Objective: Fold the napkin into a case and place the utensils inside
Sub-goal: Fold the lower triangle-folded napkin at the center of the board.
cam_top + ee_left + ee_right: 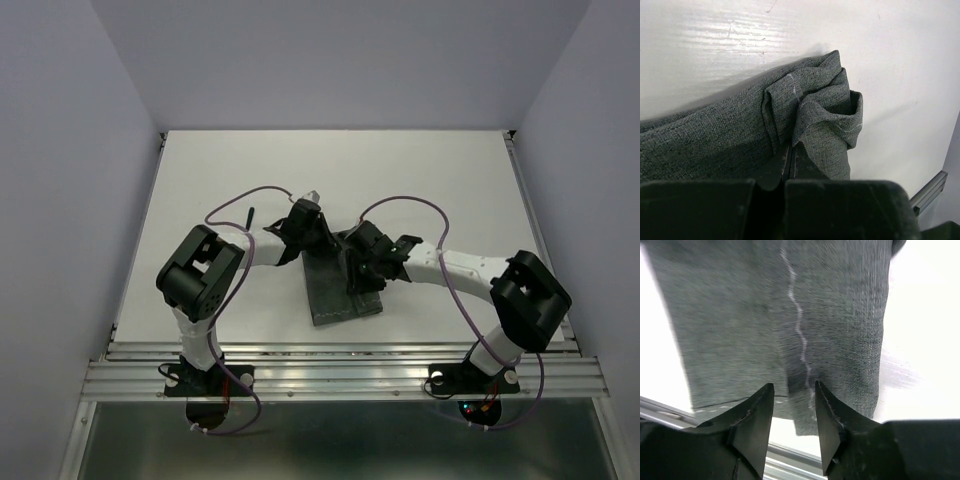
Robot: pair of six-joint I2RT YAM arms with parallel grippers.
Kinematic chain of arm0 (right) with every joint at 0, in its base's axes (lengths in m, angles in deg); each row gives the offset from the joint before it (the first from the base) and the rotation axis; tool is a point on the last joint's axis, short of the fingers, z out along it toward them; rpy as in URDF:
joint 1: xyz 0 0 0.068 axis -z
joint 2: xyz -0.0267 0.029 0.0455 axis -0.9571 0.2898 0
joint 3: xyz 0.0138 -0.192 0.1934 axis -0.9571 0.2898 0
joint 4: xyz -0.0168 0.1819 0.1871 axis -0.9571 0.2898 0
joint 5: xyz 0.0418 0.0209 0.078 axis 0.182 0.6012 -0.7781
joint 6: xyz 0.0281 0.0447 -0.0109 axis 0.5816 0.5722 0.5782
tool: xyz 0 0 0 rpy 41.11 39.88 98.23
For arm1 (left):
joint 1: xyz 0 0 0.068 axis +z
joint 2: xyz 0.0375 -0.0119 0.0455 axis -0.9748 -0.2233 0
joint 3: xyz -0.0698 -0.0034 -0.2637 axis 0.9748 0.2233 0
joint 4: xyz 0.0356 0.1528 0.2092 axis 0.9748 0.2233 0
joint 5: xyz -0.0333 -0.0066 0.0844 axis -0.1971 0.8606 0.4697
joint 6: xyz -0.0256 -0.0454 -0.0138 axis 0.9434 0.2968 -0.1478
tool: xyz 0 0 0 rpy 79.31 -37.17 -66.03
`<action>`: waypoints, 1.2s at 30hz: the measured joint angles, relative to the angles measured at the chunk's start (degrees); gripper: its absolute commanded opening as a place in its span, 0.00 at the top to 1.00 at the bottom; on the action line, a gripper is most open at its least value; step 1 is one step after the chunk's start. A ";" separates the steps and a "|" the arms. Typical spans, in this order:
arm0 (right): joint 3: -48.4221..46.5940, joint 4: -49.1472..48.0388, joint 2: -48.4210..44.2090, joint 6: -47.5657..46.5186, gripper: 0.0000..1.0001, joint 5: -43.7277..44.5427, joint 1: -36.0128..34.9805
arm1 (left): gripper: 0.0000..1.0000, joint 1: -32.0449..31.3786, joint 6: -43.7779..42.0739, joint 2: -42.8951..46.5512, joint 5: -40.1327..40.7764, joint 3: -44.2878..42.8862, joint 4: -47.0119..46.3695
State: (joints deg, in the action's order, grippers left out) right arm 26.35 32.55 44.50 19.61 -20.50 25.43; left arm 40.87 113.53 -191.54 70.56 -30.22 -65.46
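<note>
Grey-green cloth: one folded napkin lies on the desk between two arms. Its bunched far corner is clenched by the left fingers; the right fingers hover released above its near part.

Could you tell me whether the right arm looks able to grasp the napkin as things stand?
Probably yes: the right gripper hangs open just over the napkin with nothing between, and the left gripper pinches only a bunched corner.
</note>
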 measured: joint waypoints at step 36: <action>-22.67 0.00 15.45 -0.26 0.66 4.74 14.23 | 1.00 5.29 -9.07 -4.50 -9.38 -6.34 4.61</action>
State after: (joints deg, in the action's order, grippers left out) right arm 3.69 32.55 59.96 19.34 -15.76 39.66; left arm 46.16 104.46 -196.04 61.19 -36.56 -60.85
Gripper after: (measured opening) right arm 0.356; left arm 0.023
